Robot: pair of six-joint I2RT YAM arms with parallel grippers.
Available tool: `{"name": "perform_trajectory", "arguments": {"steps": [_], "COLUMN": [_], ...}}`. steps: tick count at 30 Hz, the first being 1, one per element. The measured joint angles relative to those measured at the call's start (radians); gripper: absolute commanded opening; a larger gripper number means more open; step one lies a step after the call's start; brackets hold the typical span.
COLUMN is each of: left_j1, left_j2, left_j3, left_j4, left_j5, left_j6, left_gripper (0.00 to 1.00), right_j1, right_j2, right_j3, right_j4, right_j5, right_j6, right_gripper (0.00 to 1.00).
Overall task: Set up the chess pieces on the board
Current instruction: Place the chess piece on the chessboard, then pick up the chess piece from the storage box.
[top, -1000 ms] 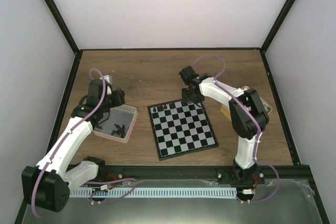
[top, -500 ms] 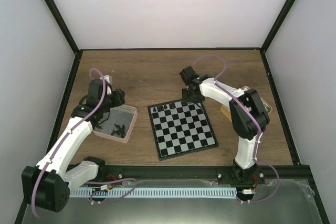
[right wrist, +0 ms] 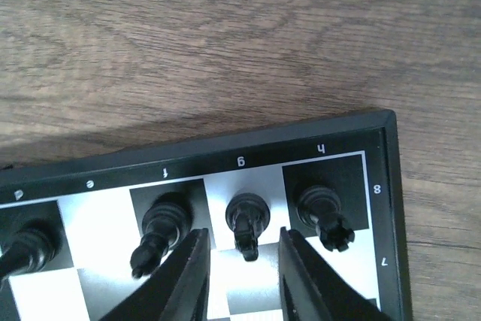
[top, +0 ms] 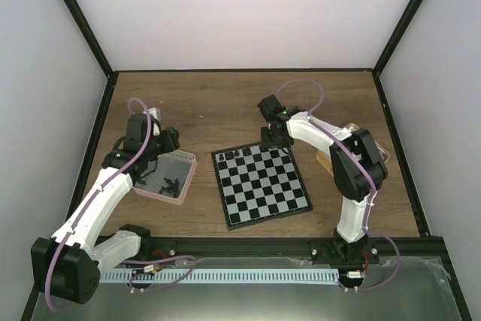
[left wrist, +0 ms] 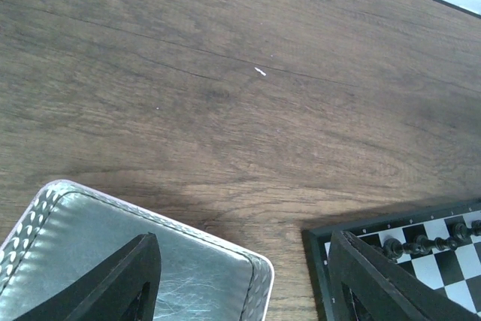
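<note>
The right tool (right wrist: 243,240) stood narrowly parted, straddling but not clasping a black piece (right wrist: 246,219) on the back row of the board (right wrist: 225,157). The left tool (left wrist: 242,240) hung wide open and empty by a tray (left wrist: 68,219).

The board (top: 263,189) lies in the middle, chess pieces (right wrist: 246,219) standing along its far row; the tray (top: 188,174) sits left of it, apart, loose pieces (top: 167,183) lying inside
</note>
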Motion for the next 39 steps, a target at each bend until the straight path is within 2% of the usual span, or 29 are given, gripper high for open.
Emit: {"name": "perform_trajectory", "arguments": {"steps": [7,13,15,17,22,32,39], "left_j1": [0.0,0.0,0.0,0.0,0.0,0.0,0.001], "left_j2": [0.034,0.039,0.033,0.034,0.099,0.243,0.278], "left_j3": [0.0,-0.034,-0.053,-0.067,-0.081,-0.153,-0.153], "left_j4": [-0.016,-0.102,-0.143,-0.191,-0.258,-0.245,-0.181], "left_j5": [0.025,0.071,0.079,0.072,0.028,0.017,0.003], "left_j6": [-0.027,-0.101,-0.137,-0.175,-0.246,-0.323,-0.341], "left_gripper": [0.75,0.78,0.73,0.62,0.46,0.41,0.32], "right_j1": [0.0,0.0,0.0,0.0,0.0,0.0,0.0], "right_j2": [-0.135,-0.32,-0.345,-0.357,-0.361,-0.394,-0.394], "right_j3": [-0.003,-0.055,-0.07,-0.088,-0.128,-0.193,-0.198], "right_j4": [-0.002,0.037,0.056,0.078,0.11,0.146,0.155], "right_j5": [0.002,-0.01,-0.024,-0.042,-0.068,-0.079,-0.081], "right_j6": [0.005,0.012,0.013,0.015,0.018,0.016,0.014], "right_gripper": [0.36,0.38,0.38,0.38,0.37,0.37,0.37]}}
